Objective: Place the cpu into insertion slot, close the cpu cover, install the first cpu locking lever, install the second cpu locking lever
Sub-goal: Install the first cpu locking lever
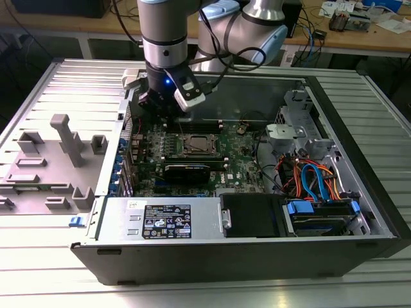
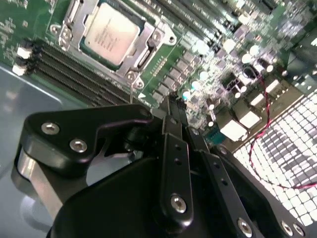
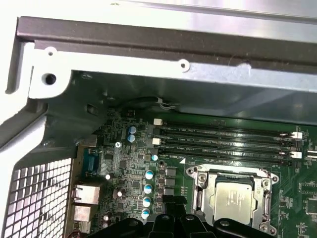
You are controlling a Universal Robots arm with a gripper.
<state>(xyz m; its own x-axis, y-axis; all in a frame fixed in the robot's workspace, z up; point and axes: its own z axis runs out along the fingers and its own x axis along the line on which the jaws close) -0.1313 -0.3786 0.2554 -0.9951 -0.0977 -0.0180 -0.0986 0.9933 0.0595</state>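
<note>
Inside an open computer case (image 1: pixel 347 147) lying on a ribbed metal tabletop (image 1: pixel 385 122), we see the arm's pincer (image 2: pixel 174 106) hanging low over the green motherboard (image 1: pixel 239 159). Its dark fingers (image 2: pixel 173 148) are drawn together at the tips, with nothing between them. In both wrist views the cpu (image 2: pixel 110 30) sits seated in the insertion slot (image 2: pixel 67 34), its silvery-grey top facing up. The cpu cover (image 3: pixel 233 175) lies flat around it, framing the chip through its square cut-out. We cannot tell from these frames how the locking levers stand. The pincer touches neither the chip nor the cover. In the first wrist view its tips hang near the socket's corner, over a row of small blue-topped capacitors (image 3: pixel 148 188). Long black memory slots (image 3: pixel 223 141) run alongside the socket. In the exterior view, the arm comes down towards the exterior view's left of the socket, near the case's rear wall. A grey power supply (image 1: pixel 164 221) with a printed label lies along the case's near edge, and orange and blue cables (image 1: pixel 308 176) bunch at the exterior view's right. A grey moulded fixture (image 1: pixel 64 147) rests on the tabletop, outside the case, at the exterior view's left.
</note>
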